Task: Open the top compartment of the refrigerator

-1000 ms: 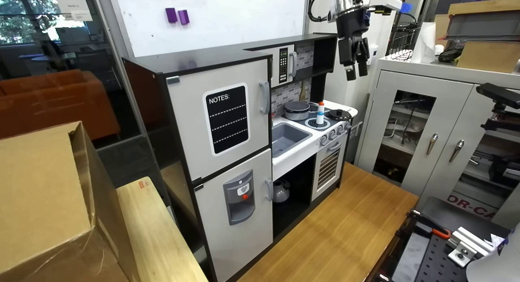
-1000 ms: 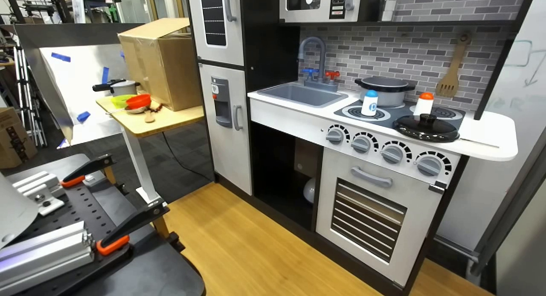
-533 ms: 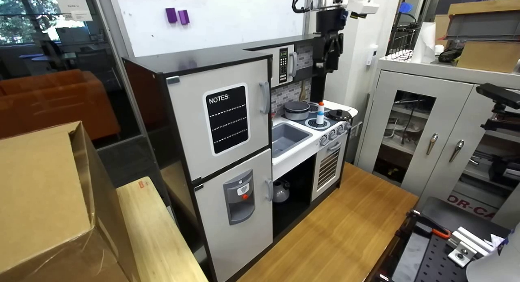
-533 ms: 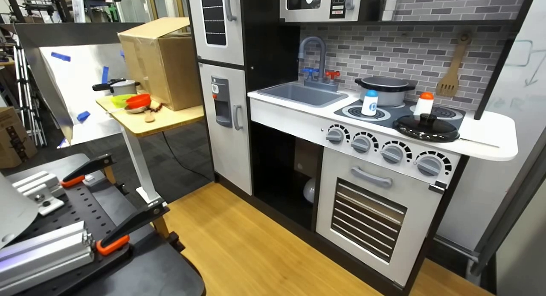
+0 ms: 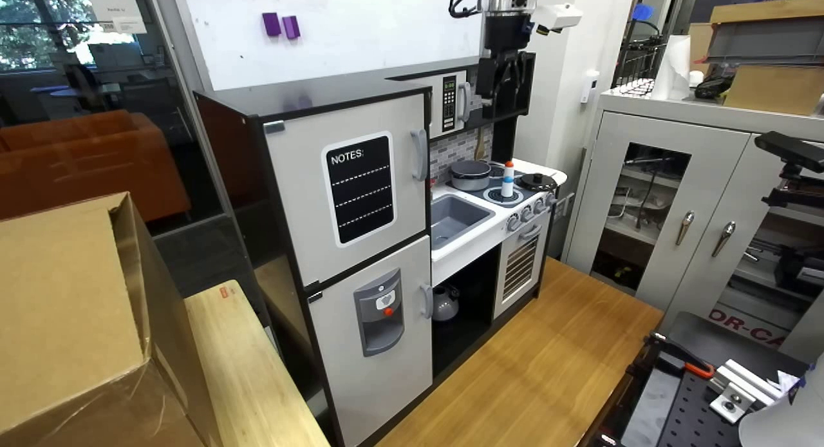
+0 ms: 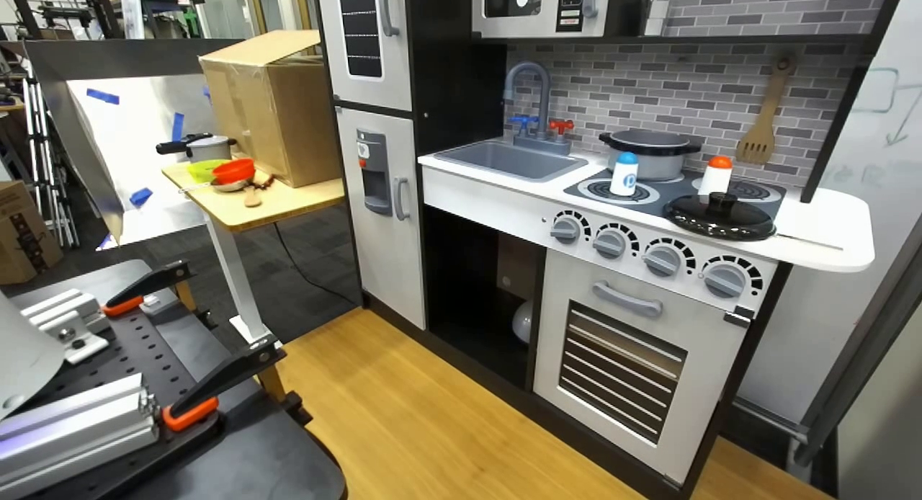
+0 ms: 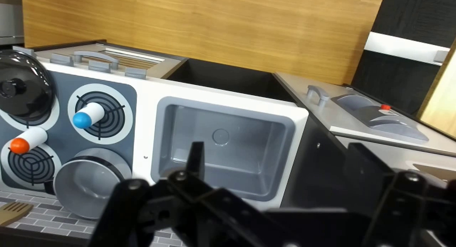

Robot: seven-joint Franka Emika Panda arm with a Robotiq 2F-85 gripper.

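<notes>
The black two-fingered claw (image 7: 277,152) hung spread, apart from the curved grey handle (image 5: 420,155), likely to leave room for straddling it. The squarish white top compartment (image 5: 355,192) with black NOTES panel (image 5: 361,188) sat closed, uppermost on the tall black toy refrigerator (image 5: 351,266).

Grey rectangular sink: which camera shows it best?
The wrist view, looking down into the sink past a black gripper finger. Both exterior views show it slanted; in an exterior view the tall white-doored fridge hides part.
</notes>
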